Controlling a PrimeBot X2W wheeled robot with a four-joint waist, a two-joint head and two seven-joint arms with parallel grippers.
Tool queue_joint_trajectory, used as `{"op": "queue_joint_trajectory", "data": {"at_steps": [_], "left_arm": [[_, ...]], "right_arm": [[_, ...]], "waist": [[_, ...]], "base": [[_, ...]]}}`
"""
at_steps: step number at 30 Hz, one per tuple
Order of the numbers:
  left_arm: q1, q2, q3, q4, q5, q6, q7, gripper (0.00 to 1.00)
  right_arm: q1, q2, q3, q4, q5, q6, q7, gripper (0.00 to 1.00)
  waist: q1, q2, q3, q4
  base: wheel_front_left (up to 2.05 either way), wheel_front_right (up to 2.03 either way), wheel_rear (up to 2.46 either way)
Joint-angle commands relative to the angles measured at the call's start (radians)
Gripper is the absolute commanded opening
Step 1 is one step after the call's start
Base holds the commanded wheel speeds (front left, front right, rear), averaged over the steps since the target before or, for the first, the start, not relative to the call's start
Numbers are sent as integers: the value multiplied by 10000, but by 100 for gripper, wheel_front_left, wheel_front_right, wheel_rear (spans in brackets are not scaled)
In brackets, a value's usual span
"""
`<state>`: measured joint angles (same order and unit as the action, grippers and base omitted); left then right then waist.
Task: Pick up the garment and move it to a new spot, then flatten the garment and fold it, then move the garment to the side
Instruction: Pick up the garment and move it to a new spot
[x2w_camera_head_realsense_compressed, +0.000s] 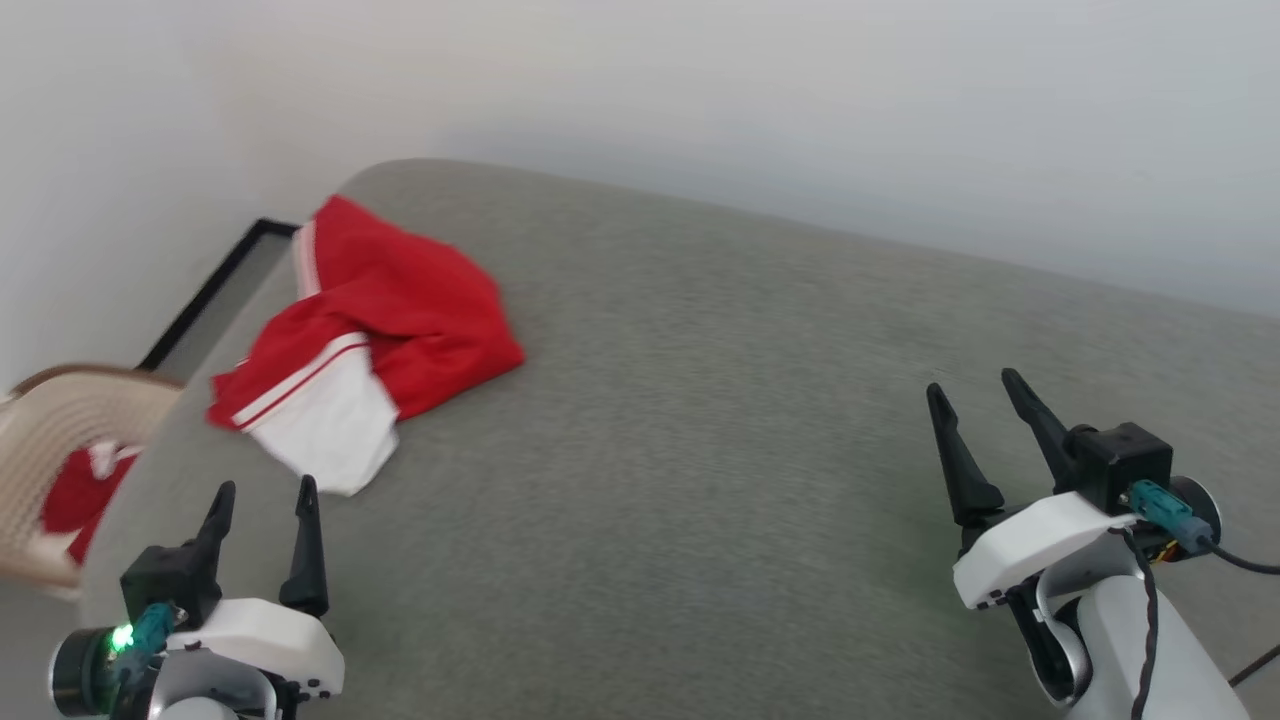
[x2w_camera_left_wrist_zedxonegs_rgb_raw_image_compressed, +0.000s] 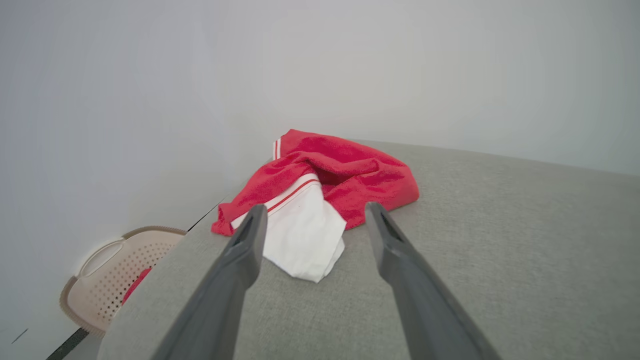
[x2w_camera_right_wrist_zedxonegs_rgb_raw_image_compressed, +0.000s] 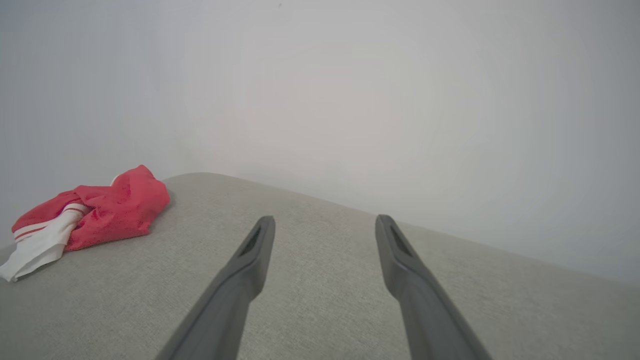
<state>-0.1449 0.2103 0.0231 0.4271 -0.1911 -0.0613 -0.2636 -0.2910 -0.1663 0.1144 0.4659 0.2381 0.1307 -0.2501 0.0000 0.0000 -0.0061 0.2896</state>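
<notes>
"Start close to you. How were your hands?"

"Two of them, low over the near edge of the grey cloth-covered worktop (x2w_camera_head_realsense_compressed: 700, 450). My left hand (x2w_camera_head_realsense_compressed: 265, 483) had both fingers spread wide with nothing between them. My right hand (x2w_camera_head_realsense_compressed: 972, 381) was the same, parted and empty, well apart from the left."

"And the garment?"

"One garment (x2w_camera_head_realsense_compressed: 400, 310), lying crumpled by the far left corner of the worktop, just ahead of my left hand and not touching it. It was mostly red. One white sleeve (x2w_camera_head_realsense_compressed: 325, 420) spilled toward me, and a red-and-white stripe trim (x2w_camera_head_realsense_compressed: 300, 385) ran along its top."

"Could you read the front?"

"No. The cloth was bunched over itself, so I couldn't tell which face was up. A second striped edge peeked out at the far side."

"Anything beyond it?"

"One pale perforated basket (x2w_camera_head_realsense_compressed: 70, 430) stood off the left edge, lower than the worktop and cut off by the frame. Something red (x2w_camera_head_realsense_compressed: 70, 500) lay in it, too hidden to name. Behind everything was a plain white wall (x2w_camera_head_realsense_compressed: 700, 100)."
</notes>
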Motion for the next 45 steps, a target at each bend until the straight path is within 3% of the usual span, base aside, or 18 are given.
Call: {"op": "queue_joint_trajectory", "data": {"at_steps": [1,11,20,26,36,39,41,45], "left_arm": [[156,-72,64,-97,-3,67,-18,100],[828,-526,432,-598,-270,198,-16,100],[1345,-896,783,-1274,-229,231,-16,100],[955,-878,476,-1145,-15,-60,-15,100],[-2352,453,17,219,-669,-630,264,100],[-3645,909,56,1027,-1488,-687,667,100],[-4383,1538,-299,1603,-1732,-695,991,100],[-5594,2443,-933,2627,-3213,-693,2026,100]], "right_arm": [[-112,42,63,68,70,1,-82,100],[-123,387,650,331,257,1,-154,100],[-659,388,1304,512,400,1,-162,100],[-534,277,1109,466,437,1,-162,100],[-1283,26,1165,147,27,1,-110,100],[-1585,30,1186,40,-47,1,-94,100],[-1756,53,1212,21,-54,1,-97,100],[-2102,112,1224,-110,-117,1,-113,100]], "waist": [[0,0,55,710],[0,0,21,2308],[0,0,286,2417],[0,0,380,2354],[0,0,2083,644],[0,0,2672,49],[0,0,3011,-340],[0,0,3618,-1026]], "base": [[0,0,0],[0,0,0],[0,0,0],[0,0,0],[0,0,0],[0,0,0],[0,0,0],[0,0,0]]}}
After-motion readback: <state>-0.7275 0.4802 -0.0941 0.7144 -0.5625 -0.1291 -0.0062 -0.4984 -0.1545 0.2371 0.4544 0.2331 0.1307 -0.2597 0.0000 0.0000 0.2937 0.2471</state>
